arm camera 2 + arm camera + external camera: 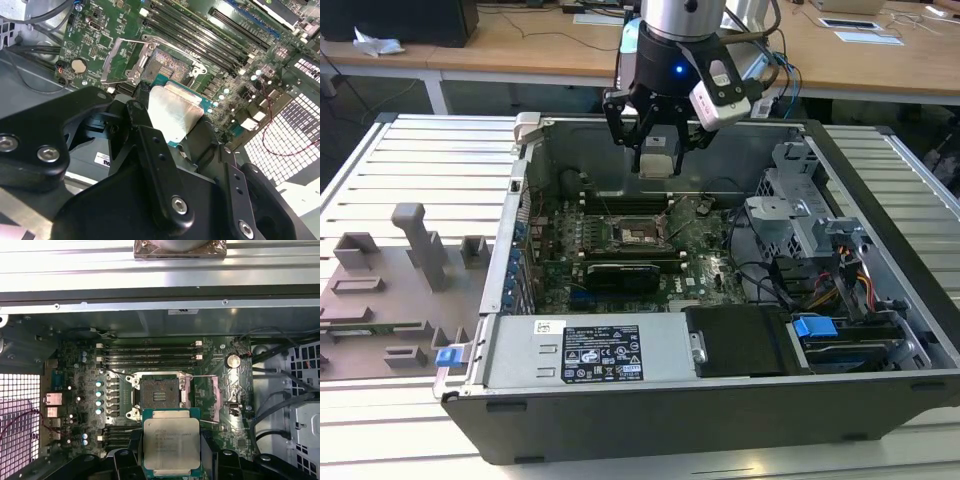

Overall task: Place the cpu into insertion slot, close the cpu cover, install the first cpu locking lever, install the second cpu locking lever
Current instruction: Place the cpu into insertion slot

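The cpu sits clamped between the fingers of the gripper, its pale metal top facing up toward the wrist cameras and its green edge showing around it. It hangs in the air, clear of the board. Below the gripper lies the insertion slot, its dark centre bare. The cpu cover is swung open and lies beside the slot, off to one side of the gripper. The green motherboard spreads around them beneath the gripper, inside the open computer case.
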